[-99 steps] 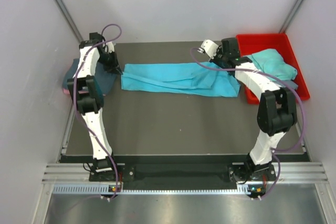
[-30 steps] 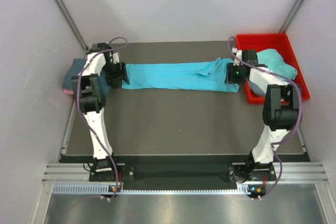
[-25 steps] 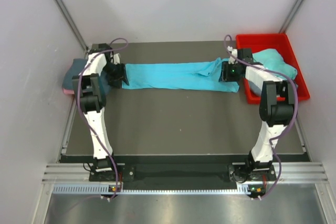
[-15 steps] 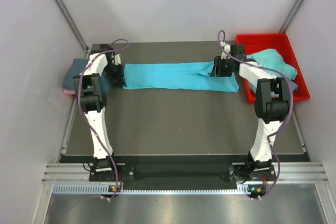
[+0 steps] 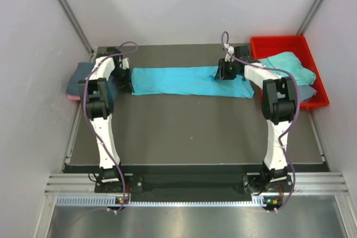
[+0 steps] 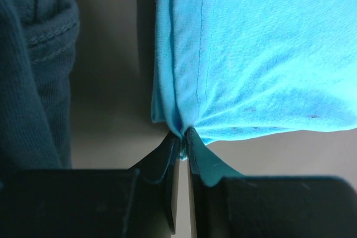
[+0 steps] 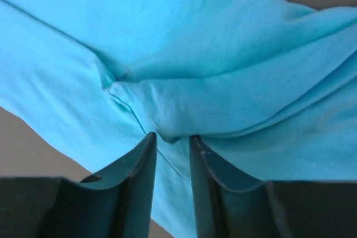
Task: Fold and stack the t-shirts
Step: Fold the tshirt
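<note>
Left wrist view: left end effector [image 6: 182, 132] pinched almost closed on the edge of the turquoise t-shirt [image 6: 262, 54]; slate-blue t-shirt [image 6: 33, 71] just beside, clear of the jaws. Right end effector [image 7: 173, 137]: jaws narrowly parted, a puckered ridge of the same shirt wedged between them, not yet gripped. Top view: shirt lies as a long narrow band across the far worktop [image 5: 189, 132], left grip at its left end, right grip a little inboard of its right end. Judged partway: lengthwise fold made, crosswise fold and stacking left. Pile at left edge, slate-blue over pink t-shirt [image 5: 71, 97]; another turquoise shirt [image 5: 287, 65] waits in the red bin [image 5: 279, 39].
</note>
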